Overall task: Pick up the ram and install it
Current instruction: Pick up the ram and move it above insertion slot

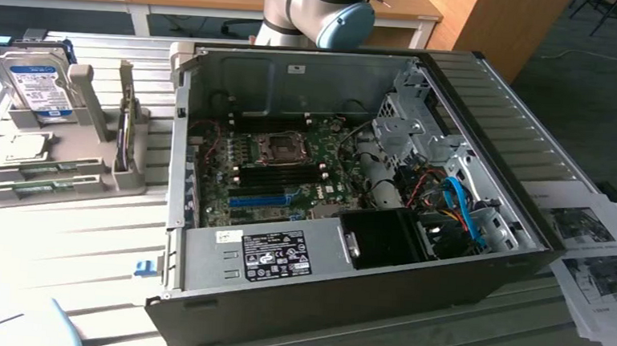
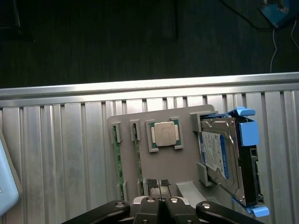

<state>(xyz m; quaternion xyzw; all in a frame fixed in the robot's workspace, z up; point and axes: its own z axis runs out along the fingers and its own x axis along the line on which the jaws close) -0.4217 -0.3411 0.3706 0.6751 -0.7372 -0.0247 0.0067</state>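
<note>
I am hovering my claw (image 2: 158,185), tips pressed together on nothing, over the holder's (image 2: 182,163) near end, and the ram (image 2: 137,158) is standing just aside (away from the hard drive (image 2: 224,154)), its long axis running straight out from me, its twin (image 2: 117,158) standing alongside it.

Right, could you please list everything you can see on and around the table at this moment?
ram sticks: two, green, standing side by side in the holder
processor chip: one, silver, on the holder between the ram sticks and the hard drive
hard drive: one, silver with blue bracket, standing in the holder
holder: one, grey, on the table
computer case: one, dark, open, at the exterior view's right of the holder
motherboard: one, green, inside the case
printed sheets: several, white, at the exterior view's right
table: one, silver, slatted
robot arm: grey with blue cap, behind the case
gripper: black, shut, over the holder
</note>
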